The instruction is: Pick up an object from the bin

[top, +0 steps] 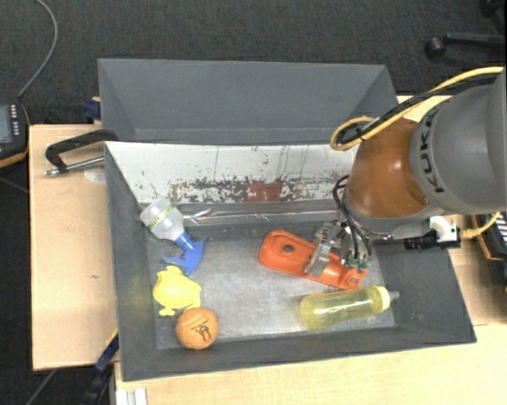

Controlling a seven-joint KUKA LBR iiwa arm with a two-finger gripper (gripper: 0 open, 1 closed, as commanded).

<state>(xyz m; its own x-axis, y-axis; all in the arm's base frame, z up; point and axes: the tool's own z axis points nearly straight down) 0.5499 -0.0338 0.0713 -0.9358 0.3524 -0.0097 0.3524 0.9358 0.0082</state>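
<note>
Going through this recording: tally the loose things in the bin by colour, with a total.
Orange: 2 (flat orange piece, orange ball)
Yellow: 2 (yellow toy, yellowish bottle)
Blue: 1 (blue figure)
Clear: 1 (clear bulb)
Total: 6

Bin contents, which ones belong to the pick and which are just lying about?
In play: gripper; orange plastic piece under it, right of the bin's centre.
Lying about: yellowish bottle, orange ball, yellow toy, blue piece, clear piece.

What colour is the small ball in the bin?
The ball is orange with a dark mark; camera view.
</note>
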